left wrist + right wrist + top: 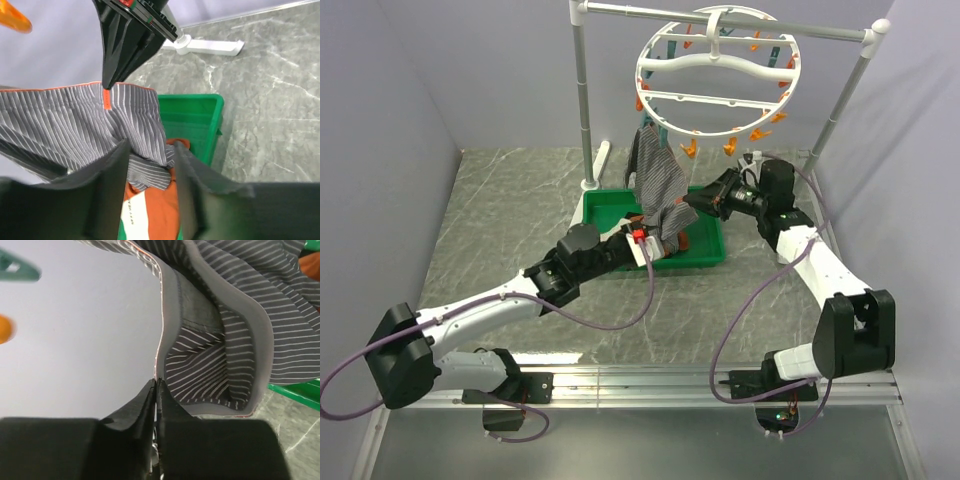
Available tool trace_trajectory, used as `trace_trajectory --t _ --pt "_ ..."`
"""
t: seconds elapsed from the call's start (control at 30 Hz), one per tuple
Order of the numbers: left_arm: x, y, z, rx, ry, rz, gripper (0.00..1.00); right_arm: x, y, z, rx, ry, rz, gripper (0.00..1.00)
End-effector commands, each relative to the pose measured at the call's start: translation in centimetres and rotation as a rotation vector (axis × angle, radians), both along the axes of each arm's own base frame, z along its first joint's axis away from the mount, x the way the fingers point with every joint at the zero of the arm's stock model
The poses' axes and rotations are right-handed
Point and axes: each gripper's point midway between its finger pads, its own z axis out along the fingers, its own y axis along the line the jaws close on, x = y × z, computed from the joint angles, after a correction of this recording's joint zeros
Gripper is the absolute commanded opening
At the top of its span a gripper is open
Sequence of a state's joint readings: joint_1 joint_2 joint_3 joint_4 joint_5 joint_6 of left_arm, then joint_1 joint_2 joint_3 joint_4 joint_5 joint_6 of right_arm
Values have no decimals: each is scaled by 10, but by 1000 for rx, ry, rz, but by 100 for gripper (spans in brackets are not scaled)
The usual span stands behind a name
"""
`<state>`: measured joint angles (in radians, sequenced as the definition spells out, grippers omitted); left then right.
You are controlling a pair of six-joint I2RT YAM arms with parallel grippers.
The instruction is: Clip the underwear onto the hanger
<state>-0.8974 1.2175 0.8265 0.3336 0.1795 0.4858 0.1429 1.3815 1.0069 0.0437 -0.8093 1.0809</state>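
The grey striped underwear [658, 185] hangs over the green tray, its top end reaching up to the rim of the white ring hanger [718, 70] beside a teal pin; I cannot tell whether it is clipped there. My right gripper [688, 203] is shut on the waistband edge [161, 330], and the left wrist view shows its black tip pinching the red-trimmed band. My left gripper [150, 150] is about level with it, well above the tray, with its jaws apart. A loose fold of the underwear [142, 172] lies between its fingers without being pinched.
The green tray [710, 262] holds an orange-rust garment [162, 205] and a white cloth [132, 215]. The white tube rack [582, 100] carries the hanger, and its foot [210, 46] rests on the marble tabletop. Orange and teal pins [732, 145] dangle from the ring.
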Motion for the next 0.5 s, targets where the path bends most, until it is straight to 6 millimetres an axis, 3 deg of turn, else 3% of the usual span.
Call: trace_trajectory --t 0.0,0.1,0.3,0.47 --pt "3 -1 -8 -7 -49 46 48 -4 11 3 29 -22 41 5" --pt "10 -4 -8 -36 -30 83 60 -7 21 5 29 -39 69 0" --pt "27 -16 -13 -74 22 140 59 -9 33 11 65 -22 79 0" --pt "49 -12 -28 -73 20 255 57 -9 38 17 110 5 69 0"
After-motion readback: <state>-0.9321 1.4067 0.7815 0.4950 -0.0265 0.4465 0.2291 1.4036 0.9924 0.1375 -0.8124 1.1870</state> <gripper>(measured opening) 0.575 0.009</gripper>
